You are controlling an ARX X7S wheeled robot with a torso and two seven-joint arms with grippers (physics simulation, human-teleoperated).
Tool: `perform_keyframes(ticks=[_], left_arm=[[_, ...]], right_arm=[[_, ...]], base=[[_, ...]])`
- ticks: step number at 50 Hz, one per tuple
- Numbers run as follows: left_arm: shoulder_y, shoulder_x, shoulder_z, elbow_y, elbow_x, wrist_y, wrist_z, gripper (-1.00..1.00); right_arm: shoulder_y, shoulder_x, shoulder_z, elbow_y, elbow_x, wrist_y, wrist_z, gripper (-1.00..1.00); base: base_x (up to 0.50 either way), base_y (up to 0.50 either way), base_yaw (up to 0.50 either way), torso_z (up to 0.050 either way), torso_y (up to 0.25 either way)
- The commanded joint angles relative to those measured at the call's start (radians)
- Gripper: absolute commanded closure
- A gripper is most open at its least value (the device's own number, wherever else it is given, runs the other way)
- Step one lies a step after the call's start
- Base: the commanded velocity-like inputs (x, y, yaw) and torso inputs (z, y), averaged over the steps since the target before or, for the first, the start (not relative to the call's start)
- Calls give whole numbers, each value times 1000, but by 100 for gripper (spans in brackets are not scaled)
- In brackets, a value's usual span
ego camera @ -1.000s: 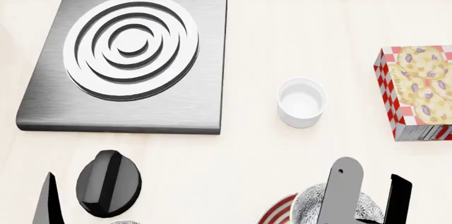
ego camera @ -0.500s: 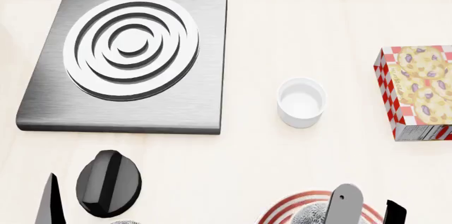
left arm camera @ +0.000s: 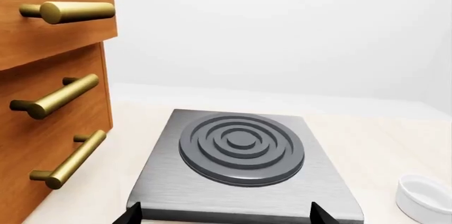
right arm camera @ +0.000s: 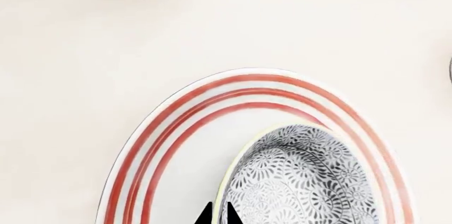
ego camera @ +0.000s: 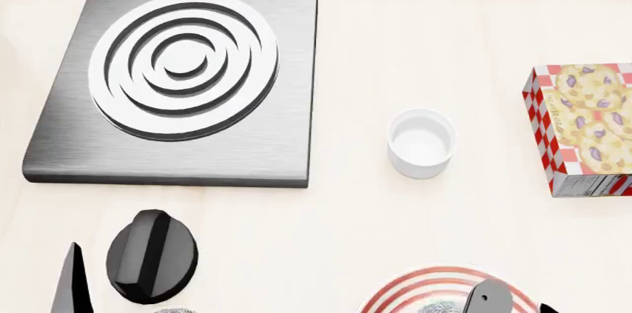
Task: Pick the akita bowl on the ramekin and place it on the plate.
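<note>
Pretty much done, I think: the akita bowl [right arm camera: 300, 179] is being lowered over the plate [right arm camera: 166, 144] rings at the head view's 5 o'clock, ramekin [ego camera: 422, 143] empty. Right claw [right arm camera: 217, 214] pinches its rim, though that's cropped. Left: open and empty. Lowering and release remain.

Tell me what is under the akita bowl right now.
The red-ringed plate lies under the akita bowl. The right tool reaches its rim. The bowl hides its own foot, so actual contact with the plate cannot be seen.
</note>
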State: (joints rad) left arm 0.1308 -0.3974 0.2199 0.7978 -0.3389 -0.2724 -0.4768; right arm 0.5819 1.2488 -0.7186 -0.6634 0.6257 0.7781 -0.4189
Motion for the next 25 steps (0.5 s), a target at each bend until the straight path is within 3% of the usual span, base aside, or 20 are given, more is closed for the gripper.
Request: perform_keyframes(ticks=[1,17,18,25], left_arm=[[-2,-2,1,-3,-4,5,-2,-100],[-3,-8,2,0,-4,4,-9,-100],[-3,-8,3,-1,-3,5,-9,-100],[-3,-11,4,-1,-6,5,-11,-100]], right_arm=[[-34,-15,-6,30,-15,-54,24,100],[-76,-30,-10,54,0,-79,61,100],[-74,-33,-12,54,-4,-73,62,-100],[-74,-40,-12,48,-5,-71,72,-100]], base=[[0,0,0,0,0],[0,0,0,0,0],[0,0,0,0,0],[0,0,0,0,0]])
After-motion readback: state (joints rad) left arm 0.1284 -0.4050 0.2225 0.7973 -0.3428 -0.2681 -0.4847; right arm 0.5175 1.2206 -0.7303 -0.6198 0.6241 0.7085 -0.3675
